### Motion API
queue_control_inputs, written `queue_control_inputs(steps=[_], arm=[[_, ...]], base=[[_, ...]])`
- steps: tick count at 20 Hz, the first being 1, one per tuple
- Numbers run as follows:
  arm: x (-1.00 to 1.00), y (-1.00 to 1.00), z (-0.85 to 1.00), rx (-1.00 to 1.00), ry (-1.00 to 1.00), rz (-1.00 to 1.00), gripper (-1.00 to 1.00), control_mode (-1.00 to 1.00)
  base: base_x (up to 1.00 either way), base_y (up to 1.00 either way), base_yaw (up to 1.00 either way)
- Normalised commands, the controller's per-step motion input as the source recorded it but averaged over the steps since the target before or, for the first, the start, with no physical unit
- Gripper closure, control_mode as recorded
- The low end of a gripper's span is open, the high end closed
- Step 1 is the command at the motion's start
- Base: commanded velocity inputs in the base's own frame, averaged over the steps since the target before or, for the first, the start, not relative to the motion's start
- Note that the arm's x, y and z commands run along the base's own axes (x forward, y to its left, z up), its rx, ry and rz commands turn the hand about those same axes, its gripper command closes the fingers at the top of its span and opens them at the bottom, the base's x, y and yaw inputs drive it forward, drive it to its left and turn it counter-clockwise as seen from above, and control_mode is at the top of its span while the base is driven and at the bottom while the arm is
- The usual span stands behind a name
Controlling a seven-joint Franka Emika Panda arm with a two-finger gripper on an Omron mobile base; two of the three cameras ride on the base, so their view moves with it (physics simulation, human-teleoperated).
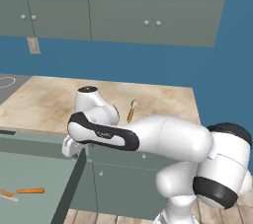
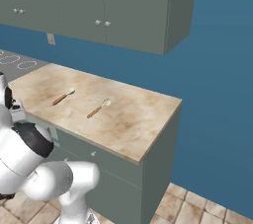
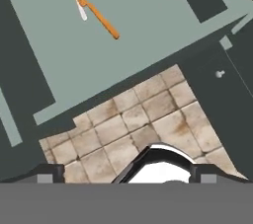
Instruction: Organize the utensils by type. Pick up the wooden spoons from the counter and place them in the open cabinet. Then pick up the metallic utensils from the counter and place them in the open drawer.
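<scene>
Left base view: table, beige marble top; one wooden spoon lying on it behind the arm. Open drawer below the table's front edge, holding an orange-handled fork, with possibly a second, pale utensil touching its tines.

Right base view: two wooden spoons on the table, near each other, apart.

Hand view: hand above the drawer, fingertips spread wide, holding nothing.

orange-handled fork seen lying flat; wall outlet mounted on blue wall; stovetop glimpsed at far left; tiled floor seen below.
</scene>
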Motion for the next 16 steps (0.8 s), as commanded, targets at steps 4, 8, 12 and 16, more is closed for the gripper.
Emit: queue_control_inputs(steps=[4,8,12,16], arm=[[0.00,-0.37,0.13,-0.02,0.02,-0.34,-1.00,-1.00],[0.02,-0.43,0.41,-0.09,0.04,-0.35,-1.00,-1.00],[0.00,-0.55,0.52,-0.12,0.00,-0.38,-1.00,-1.00],[0.00,-0.63,0.46,-0.11,0.00,-0.41,-1.00,-1.00]], base=[[0.00,0.00,0.00],[0.00,0.00,0.00],[0.00,0.00,0.00],[0.00,0.00,0.00]])
